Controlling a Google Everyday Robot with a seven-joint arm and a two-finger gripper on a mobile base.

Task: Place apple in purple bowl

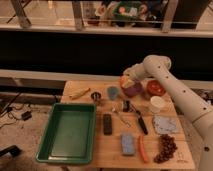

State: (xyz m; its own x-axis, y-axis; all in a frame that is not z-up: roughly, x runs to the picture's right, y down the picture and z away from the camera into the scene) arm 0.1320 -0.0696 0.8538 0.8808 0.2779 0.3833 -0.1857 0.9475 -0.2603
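The apple (123, 80), yellow-orange with a reddish side, sits in my gripper (126, 82), which is shut on it. The gripper holds it just above the left rim of the dark purple bowl (135, 90) at the back of the wooden table. The white arm reaches in from the right and bends down over the bowl, hiding part of its far rim. The bowl's inside looks empty.
A red-orange bowl (156, 88) stands right of the purple one, a white cup (157, 104) in front of it. A green tray (70, 131) fills the left. A banana (80, 93), black remote (107, 124), blue sponge (128, 144), carrot (142, 148), grapes (166, 148) and blue cloth (164, 125) lie around.
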